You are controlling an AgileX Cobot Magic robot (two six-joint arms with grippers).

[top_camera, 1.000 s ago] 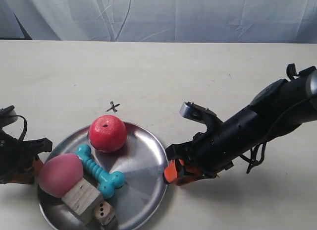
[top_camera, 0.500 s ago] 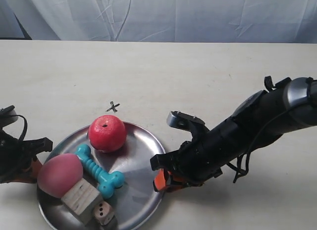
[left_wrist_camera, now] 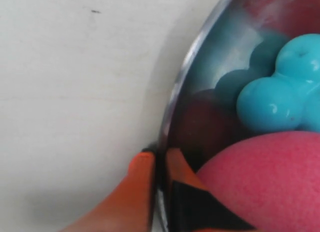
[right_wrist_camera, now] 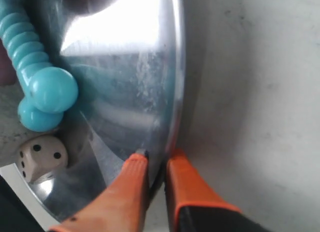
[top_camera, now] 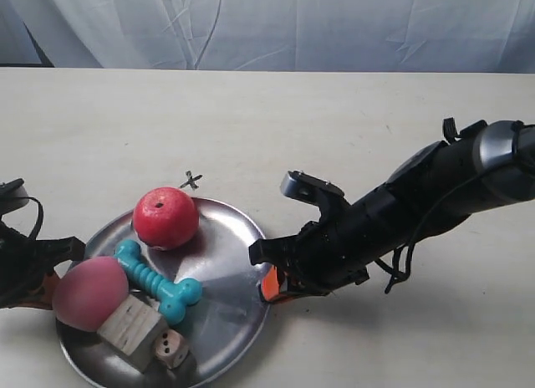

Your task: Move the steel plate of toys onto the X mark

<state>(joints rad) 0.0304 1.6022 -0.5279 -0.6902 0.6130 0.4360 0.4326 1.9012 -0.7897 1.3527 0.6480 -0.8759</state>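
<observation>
The steel plate lies at the near left of the table with its far rim just short of the X mark. It carries the red apple, pink peach, teal bone, wooden block and die. My left gripper is shut on the plate's rim beside the peach and bone. My right gripper is shut on the opposite rim, near the die and bone. In the exterior view the right gripper meets the plate's right edge.
My right arm stretches in from the right, low over the table. The left arm sits at the left edge. A pale cloth backdrop closes off the far side of the beige tabletop.
My right gripper has slid left and closed onto the plate's rim. The plate and its toys have shifted a little to the left and slightly toward the X mark.
</observation>
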